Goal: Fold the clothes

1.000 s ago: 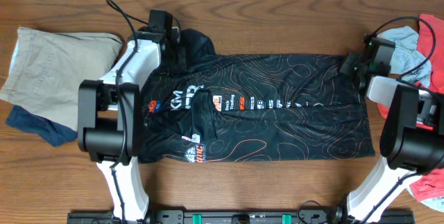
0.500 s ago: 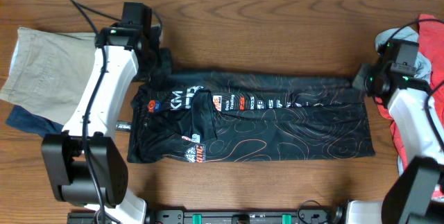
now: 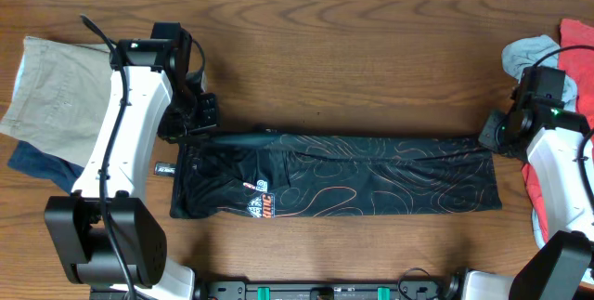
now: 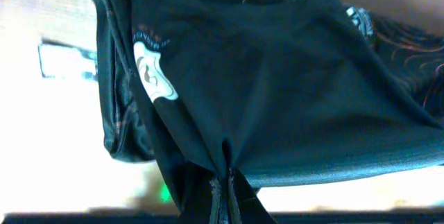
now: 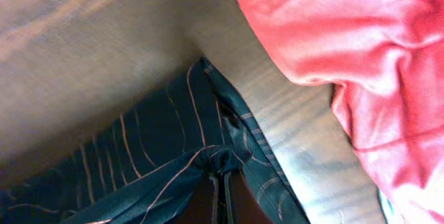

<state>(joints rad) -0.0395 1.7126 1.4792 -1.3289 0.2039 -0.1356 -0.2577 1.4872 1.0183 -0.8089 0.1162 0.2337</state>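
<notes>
Two grippers each pinch one end of the same long edge of the black jersey [image 3: 343,175], and the coming move turns on that. The jersey lies on the table [image 3: 353,40] as a long narrow band just to the right of the beige garment [image 3: 56,86], apart from it, with its long axis running straight away from that garment.

The left gripper [image 3: 208,134] is clamped on the band's corner nearest the beige garment. Its wrist view shows dark cloth drawn into a tight gather between the closed fingers [image 4: 223,195]. The right gripper [image 3: 489,136] is closed on the corner farthest from the beige garment, with a tuck of orange-lined fabric caught at its tips [image 5: 223,182] and a red cloth [image 5: 347,57] lying just past it.

Both held corners belong to the far long edge, which looks taut between them. The free long edge lies on the robot's side of both grippers. Judging by this, a lengthwise fold is in hand, so any pull should run across the long axis, both arms together. Each arm is nearest its own end, so neither needs to cross
</notes>
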